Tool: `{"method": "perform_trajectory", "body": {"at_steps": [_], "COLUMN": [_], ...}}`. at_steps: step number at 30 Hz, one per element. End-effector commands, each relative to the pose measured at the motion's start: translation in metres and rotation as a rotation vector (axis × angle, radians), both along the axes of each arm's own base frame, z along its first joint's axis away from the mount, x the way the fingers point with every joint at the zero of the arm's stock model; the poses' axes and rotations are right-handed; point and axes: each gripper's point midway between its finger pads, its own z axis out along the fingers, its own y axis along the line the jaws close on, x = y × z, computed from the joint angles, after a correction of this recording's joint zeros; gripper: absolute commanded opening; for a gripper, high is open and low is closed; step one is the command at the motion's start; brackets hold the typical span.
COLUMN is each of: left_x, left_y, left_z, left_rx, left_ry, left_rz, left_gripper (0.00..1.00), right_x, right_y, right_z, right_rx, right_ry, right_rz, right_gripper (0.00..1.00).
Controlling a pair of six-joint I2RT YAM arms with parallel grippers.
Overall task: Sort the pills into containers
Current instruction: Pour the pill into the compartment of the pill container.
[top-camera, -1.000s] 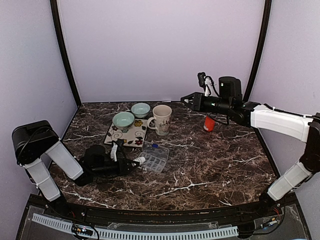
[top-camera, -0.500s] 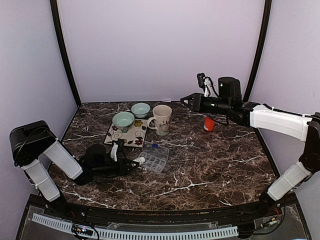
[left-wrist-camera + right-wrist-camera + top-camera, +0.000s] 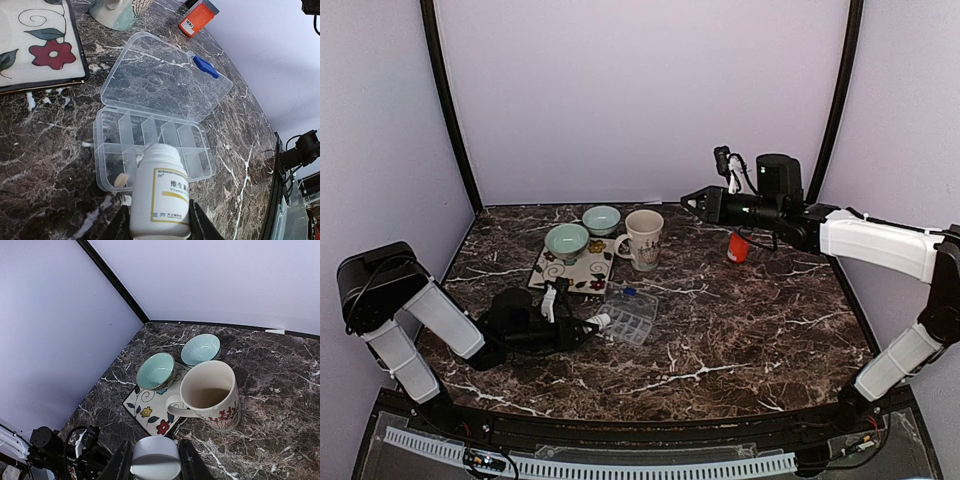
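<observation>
My left gripper (image 3: 159, 225) is shut on a white pill bottle (image 3: 160, 195) with its cap off, mouth tipped toward the clear pill organizer (image 3: 155, 140). The organizer lies open, its lid (image 3: 160, 80) folded back. One pale pill (image 3: 120, 180) rests in a near-left compartment. From above, that gripper (image 3: 590, 325) sits low at the organizer's (image 3: 632, 316) left edge. My right gripper (image 3: 155, 462) is shut on a white bottle cap (image 3: 155, 459), held in the air near the mug (image 3: 210, 394). In the top view it (image 3: 692, 202) hovers at the back, right of the mug.
An orange pill bottle (image 3: 738, 246) stands at the back right. A flowered mug (image 3: 644, 238), a teal bowl (image 3: 567, 241) and a blue bowl (image 3: 602, 218) cluster around a floral tile (image 3: 575, 272) at the back left.
The rear links of the left arm have drifted slightly left. Both grippers, the bottle and the cap stay where they were.
</observation>
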Motion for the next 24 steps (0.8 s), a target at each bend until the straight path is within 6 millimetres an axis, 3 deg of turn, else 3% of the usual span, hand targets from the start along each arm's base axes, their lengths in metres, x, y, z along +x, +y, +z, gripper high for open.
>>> {"method": "perform_trajectory", "body": {"at_steps": [1,24], "left_x": [0.0015,0.0007], "left_y": [-0.0021,0.0000], "left_z": [0.0112,0.0073], "left_rx": [-0.011,0.022], "left_ry": [-0.040,-0.040], "left_rz": [-0.002,0.010], "left_gripper": [0.00,0.00], "right_x": [0.0066,0.0077], "right_y": [0.0009,0.0014], "right_z": [0.0160,0.0113], "right_rx": [0.034,0.027], "right_ry": [-0.040,-0.030], "right_rz": [-0.004,-0.006], "right_gripper": [0.26,0.26]}}
